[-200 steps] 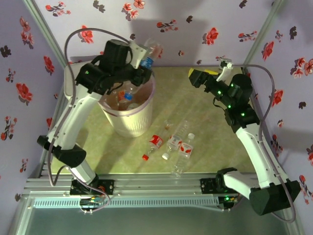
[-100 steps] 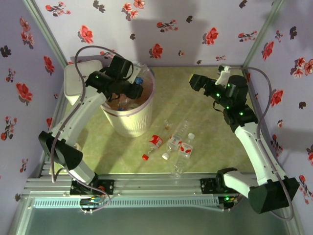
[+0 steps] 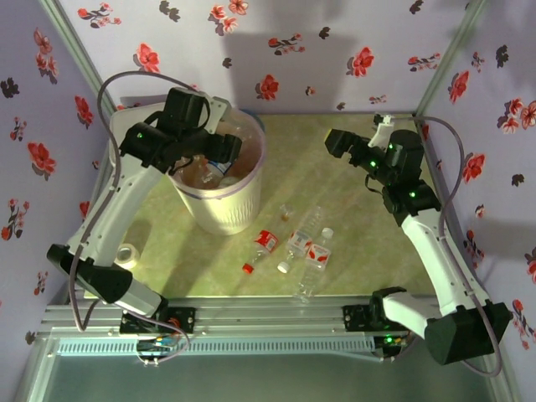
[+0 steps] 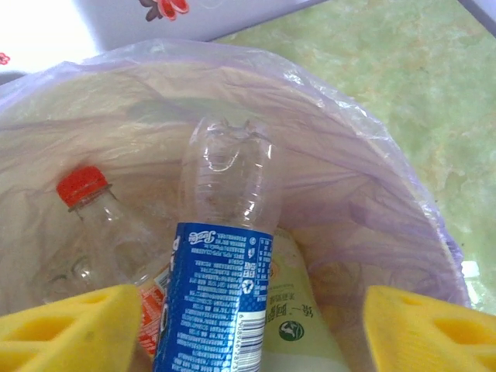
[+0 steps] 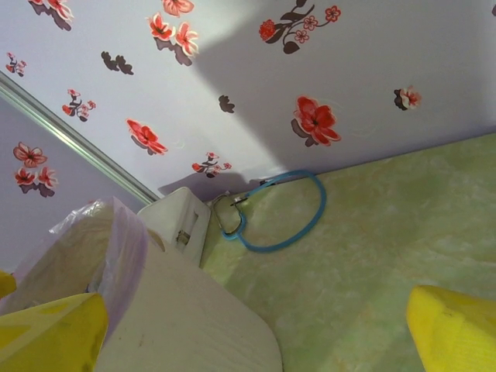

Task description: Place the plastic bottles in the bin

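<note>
Drop step: the left end effector (image 4: 252,310) hangs released over the round cream pink-lined bin (image 3: 228,211), blue-label clear plastic bottle (image 4: 221,298) inside. Next, I'd guess the right end effector (image 3: 337,142), also released, goes for the clear bottles (image 3: 306,244) on the green bench (image 3: 343,222).

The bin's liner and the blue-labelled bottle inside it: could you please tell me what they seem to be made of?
The liner looks like thin, glossy pale pink plastic film: it is translucent and wrinkled. The blue-labelled bottle seems to be clear, shiny thin plastic, ribbed and see-through, with a printed label, probably film.
</note>
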Tool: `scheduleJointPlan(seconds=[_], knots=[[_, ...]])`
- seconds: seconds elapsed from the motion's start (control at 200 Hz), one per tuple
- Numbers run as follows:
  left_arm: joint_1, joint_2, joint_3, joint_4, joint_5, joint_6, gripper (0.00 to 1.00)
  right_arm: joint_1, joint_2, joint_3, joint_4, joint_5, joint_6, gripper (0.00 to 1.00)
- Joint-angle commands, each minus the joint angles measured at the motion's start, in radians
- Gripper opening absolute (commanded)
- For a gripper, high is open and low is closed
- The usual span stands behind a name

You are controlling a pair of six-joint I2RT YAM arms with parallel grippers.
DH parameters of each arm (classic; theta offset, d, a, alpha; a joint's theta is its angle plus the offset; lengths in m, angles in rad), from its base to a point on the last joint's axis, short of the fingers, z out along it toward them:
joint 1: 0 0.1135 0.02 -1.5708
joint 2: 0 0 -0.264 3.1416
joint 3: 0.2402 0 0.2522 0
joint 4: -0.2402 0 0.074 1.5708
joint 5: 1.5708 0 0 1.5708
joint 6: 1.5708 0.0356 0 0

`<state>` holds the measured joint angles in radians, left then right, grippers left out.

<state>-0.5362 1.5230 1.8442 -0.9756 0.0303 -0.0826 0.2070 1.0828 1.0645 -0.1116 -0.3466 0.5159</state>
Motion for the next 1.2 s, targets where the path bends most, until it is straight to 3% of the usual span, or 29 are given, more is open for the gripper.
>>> scheduleJointPlan(seconds=[0.0, 0.165, 0.405, 0.62, 0.84, 0.925, 1.02, 1.195], knots=[[0.005, 0.023, -0.059, 0.024, 0.022, -0.024, 0.63, -0.007, -0.002, -0.004, -0.017, 0.012, -0.025, 0.99], [-0.014, 0.038, -0.145, 0.053, 0.028, -0.063, 0.44, -0.008, 0.005, -0.008, -0.031, 0.019, -0.019, 0.99], [-0.057, 0.026, -0.318, 0.179, 0.026, -0.12, 0.32, -0.008, 0.021, -0.019, -0.038, 0.023, -0.005, 0.99], [-0.064, 0.003, -0.444, 0.356, 0.04, -0.206, 0.24, -0.006, 0.035, 0.008, -0.231, 0.069, -0.007, 0.99], [-0.091, -0.044, -0.469, 0.423, 0.033, -0.224, 0.26, -0.006, 0.031, -0.004, -0.589, 0.103, 0.058, 0.96], [-0.091, -0.061, -0.444, 0.41, 0.026, -0.213, 0.35, 0.004, 0.021, -0.043, -0.703, 0.102, 0.082, 0.95], [-0.093, -0.069, -0.399, 0.382, 0.018, -0.192, 0.43, 0.028, -0.001, -0.108, -0.763, 0.103, 0.135, 0.92], [-0.096, -0.078, -0.327, 0.336, -0.001, -0.147, 0.45, 0.115, -0.027, -0.211, -0.803, 0.067, 0.231, 0.85]])
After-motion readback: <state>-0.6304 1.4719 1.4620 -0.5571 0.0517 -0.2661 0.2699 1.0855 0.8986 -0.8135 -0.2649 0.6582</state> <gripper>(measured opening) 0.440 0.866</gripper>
